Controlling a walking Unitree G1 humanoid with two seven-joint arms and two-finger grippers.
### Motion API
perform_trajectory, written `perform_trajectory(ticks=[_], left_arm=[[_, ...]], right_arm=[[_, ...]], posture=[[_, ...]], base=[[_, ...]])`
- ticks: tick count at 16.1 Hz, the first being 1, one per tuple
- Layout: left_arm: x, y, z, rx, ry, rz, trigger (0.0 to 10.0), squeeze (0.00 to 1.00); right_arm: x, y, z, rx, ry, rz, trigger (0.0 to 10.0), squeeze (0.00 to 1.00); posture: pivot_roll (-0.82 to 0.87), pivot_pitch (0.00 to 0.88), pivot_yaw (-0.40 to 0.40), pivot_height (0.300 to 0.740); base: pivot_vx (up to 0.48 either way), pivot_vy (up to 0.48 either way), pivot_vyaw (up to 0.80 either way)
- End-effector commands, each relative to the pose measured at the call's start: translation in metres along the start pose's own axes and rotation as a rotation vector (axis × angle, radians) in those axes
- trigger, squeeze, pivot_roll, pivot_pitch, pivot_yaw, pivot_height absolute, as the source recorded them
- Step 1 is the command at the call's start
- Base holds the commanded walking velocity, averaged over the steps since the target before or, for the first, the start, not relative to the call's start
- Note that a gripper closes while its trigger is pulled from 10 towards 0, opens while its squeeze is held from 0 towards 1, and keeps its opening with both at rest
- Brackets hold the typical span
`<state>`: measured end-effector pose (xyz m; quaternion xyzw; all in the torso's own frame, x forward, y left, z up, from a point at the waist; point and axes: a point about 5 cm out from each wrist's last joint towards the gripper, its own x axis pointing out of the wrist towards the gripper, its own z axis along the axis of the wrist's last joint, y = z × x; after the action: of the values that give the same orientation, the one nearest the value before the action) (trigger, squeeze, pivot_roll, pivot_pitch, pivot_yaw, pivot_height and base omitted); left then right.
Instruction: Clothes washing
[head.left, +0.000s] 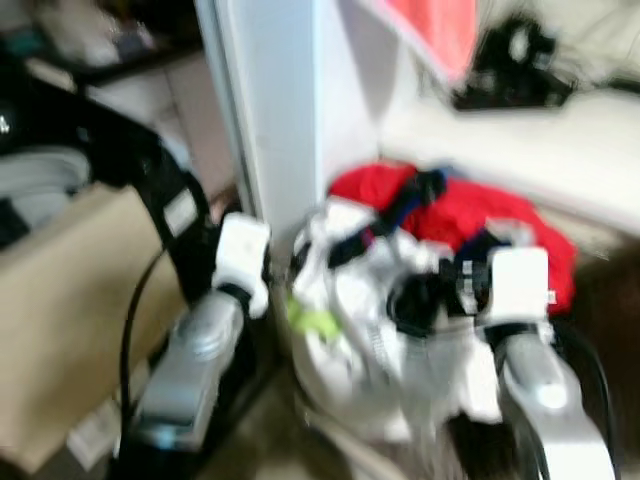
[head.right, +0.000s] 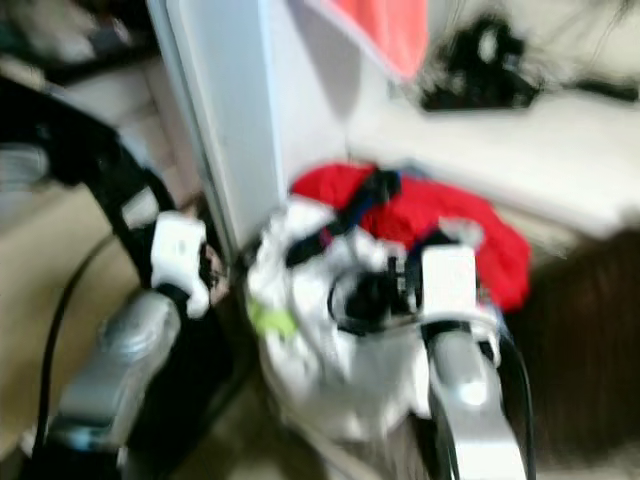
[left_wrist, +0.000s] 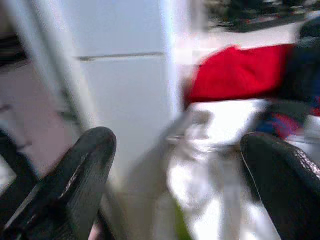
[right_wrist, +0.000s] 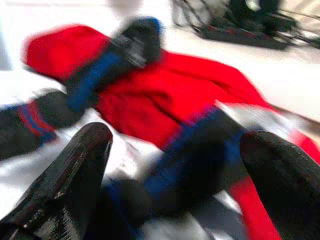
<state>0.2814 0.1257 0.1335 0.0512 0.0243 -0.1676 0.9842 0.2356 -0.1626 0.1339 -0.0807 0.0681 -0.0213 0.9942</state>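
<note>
Head views are motion-blurred, so details are soft. I see a heap of laundry in front of me: a red garment (head.left: 470, 215) with dark blue-black parts lying over a pile of white clothes (head.left: 350, 330), apparently in a pale container, but I can't make out its rim. The heap sits right beside the foot of a white panel (head.left: 275, 110), a door or cabinet side. Behind the heap runs a white surface (head.left: 540, 140) with a black object (head.left: 515, 55) on its far edge, and a pink-red cloth (head.left: 440, 30) hangs above. On my left there's a beige box or cushion (head.left: 70, 300) and dark gear with a black cable.

Left gripper (left_wrist: 175, 190) hovers beside the white panel near the heap's left edge, fingers spread wide, nothing held. Right gripper (right_wrist: 175, 190) hangs just over the red garment, fingers (right_wrist: 75, 180) also spread apart, empty.
</note>
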Motion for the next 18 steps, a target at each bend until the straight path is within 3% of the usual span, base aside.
perform_trajectory(ticks=[1,7,18], left_arm=[[-0.003,0.0102,-0.0002,0.012,0.007,0.044,10.0,0.0],[-0.0021,0.0119,-0.0013,0.017,0.019,0.046,10.0,0.0],[0.0014,0.0084,0.0006,0.019,0.015,0.028,10.0,0.0]], right_arm=[[0.0003,0.0085,0.0037,0.013,-0.009,0.039,10.0,0.0],[-0.0009,0.0138,0.002,0.037,0.002,0.083,10.0,0.0],[-0.0001,0.0105,0.0023,0.032,-0.005,0.065,10.0,0.0]], posture=[[-0.13,0.0,0.023,0.74],[-0.12,0.0,0.027,0.74],[-0.13,0.0,0.032,0.74]], base=[[0.259,0.0,0.0],[0.0,0.0,0.0],[0.0,0.439,0.0]])
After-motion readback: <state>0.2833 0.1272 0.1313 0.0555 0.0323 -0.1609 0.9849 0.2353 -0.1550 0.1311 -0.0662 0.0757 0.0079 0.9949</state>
